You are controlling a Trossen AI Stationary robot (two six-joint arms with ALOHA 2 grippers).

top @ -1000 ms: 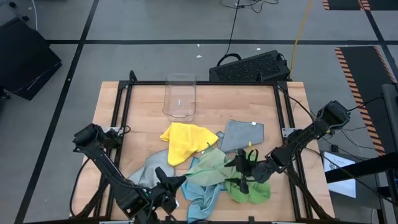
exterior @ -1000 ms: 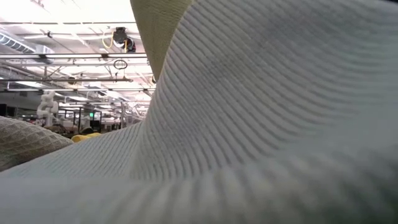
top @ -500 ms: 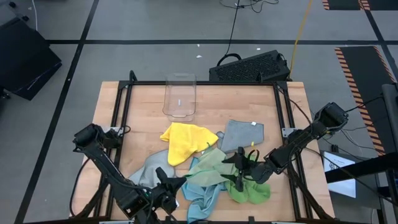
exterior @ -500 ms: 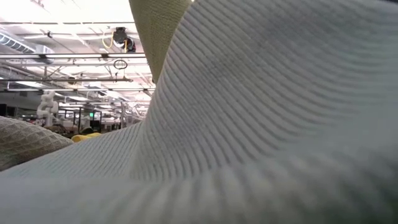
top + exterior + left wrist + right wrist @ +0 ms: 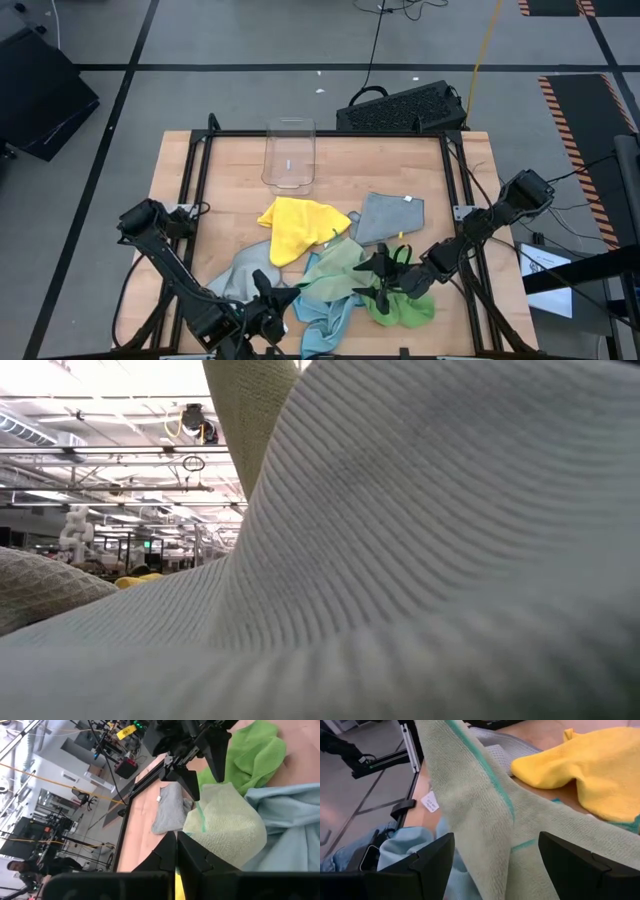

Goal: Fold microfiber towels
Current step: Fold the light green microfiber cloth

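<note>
wooden table (image 5: 220,170), towels (image 5: 300,228), clear bin (image 5: 290,155)

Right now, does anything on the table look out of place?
Yes. A cloth is draped right over the low camera, blocking nearly all of that view. The other towels lie in a tangled heap near the front edge.

On the pale wooden table (image 5: 330,205) lie a bright yellow towel (image 5: 295,225), a plain grey towel (image 5: 388,217) with a white tag, a pale green towel (image 5: 340,265) edged in darker green, a bright green towel (image 5: 405,308), a light blue towel (image 5: 320,315) and another grey towel (image 5: 232,280). The bin (image 5: 290,155) is clear.
</note>
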